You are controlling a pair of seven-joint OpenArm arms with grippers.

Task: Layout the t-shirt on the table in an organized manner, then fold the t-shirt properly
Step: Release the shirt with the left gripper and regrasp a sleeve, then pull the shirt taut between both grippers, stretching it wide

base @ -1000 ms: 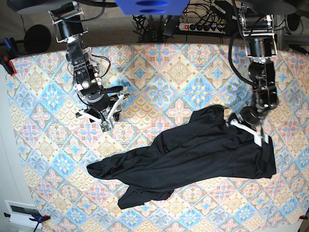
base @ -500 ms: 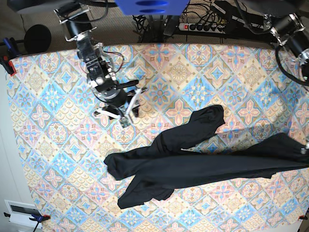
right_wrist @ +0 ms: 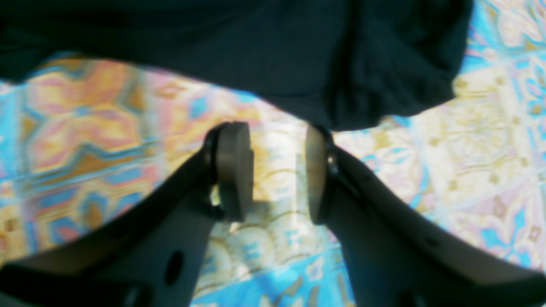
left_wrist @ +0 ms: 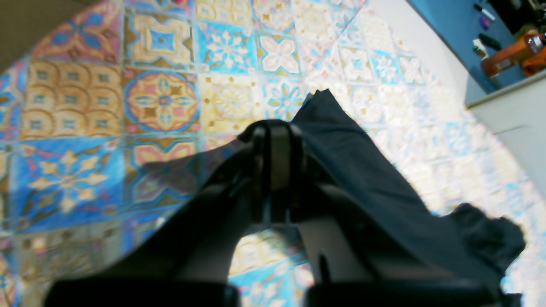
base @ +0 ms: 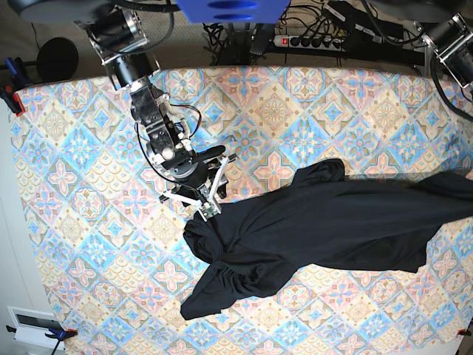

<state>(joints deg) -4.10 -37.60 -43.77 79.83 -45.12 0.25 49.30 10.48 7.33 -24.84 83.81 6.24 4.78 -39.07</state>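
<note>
The black t-shirt [base: 325,222] lies stretched across the right half of the table [base: 74,222], bunched at its lower left end. My left gripper [left_wrist: 277,128] is shut on a fold of the t-shirt [left_wrist: 362,170], which trails away to the lower right; in the base view this gripper is past the right edge. My right gripper [right_wrist: 275,170] stands open just above the cloth, right at the near edge of the t-shirt [right_wrist: 298,51], with nothing between its pads. In the base view the right gripper [base: 198,200] sits at the shirt's upper left corner.
A power strip [base: 310,41] and cables lie beyond the far table edge. A clamp [base: 11,100] grips the left edge and a white box [base: 29,325] sits at the lower left. A blue surface with bottles [left_wrist: 507,55] stands beyond the table.
My left gripper has pulled the t-shirt to the right and drawn it out long. My right arm has swung down and right to the shirt's left end, staying open.
</note>
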